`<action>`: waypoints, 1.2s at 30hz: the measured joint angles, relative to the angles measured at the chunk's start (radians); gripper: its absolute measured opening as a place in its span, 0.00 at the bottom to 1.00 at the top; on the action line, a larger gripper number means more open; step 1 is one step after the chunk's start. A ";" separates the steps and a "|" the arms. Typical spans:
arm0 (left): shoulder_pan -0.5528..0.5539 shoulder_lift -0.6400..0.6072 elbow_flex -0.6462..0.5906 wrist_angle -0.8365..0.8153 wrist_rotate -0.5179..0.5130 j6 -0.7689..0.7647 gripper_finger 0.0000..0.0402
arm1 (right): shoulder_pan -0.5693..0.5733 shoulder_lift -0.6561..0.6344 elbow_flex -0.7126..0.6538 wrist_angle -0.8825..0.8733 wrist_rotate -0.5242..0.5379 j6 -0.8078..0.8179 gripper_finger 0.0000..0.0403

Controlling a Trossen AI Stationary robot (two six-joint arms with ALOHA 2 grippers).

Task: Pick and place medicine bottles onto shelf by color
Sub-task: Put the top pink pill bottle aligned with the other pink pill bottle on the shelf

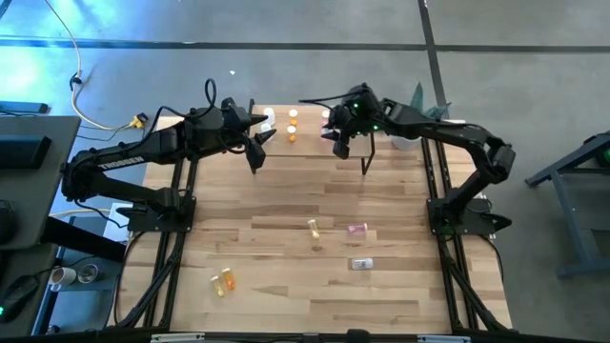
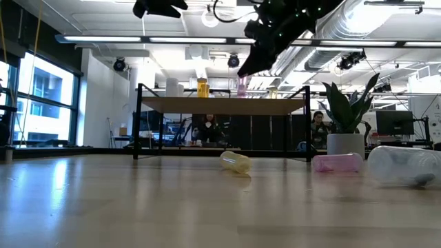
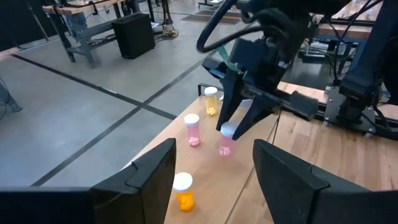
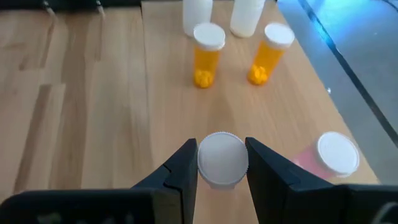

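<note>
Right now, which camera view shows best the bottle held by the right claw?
The left wrist view: the pink bottle shows side-on in the right claw, above the shelf. The right wrist view shows only its white cap. In the high and low views it is barely visible.

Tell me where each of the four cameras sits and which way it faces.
High view: overhead, looking straight down on the table, both arms and the shelf.
Low view: at tabletop height, looking level across at the shelf; arms hang in from above.
Left wrist view: looks past its own open jaws at the right gripper holding a pink bottle.
Right wrist view: looks down on that bottle's cap.
Both wrist views share this bottle.
</note>
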 joint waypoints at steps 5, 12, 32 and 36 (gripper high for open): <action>0.000 0.000 0.000 0.000 0.000 0.000 0.51 | 0.000 0.016 0.000 -0.004 0.015 -0.022 0.25; 0.000 0.000 0.000 0.000 0.000 0.000 0.51 | 0.000 0.028 0.002 -0.008 0.018 -0.023 0.25; 0.000 0.000 0.000 -0.001 0.000 0.000 0.51 | -0.001 0.030 0.000 -0.033 0.098 -0.022 0.41; 0.000 0.000 0.000 -0.001 0.000 0.000 0.51 | 0.000 0.030 0.000 -0.032 0.100 -0.022 0.42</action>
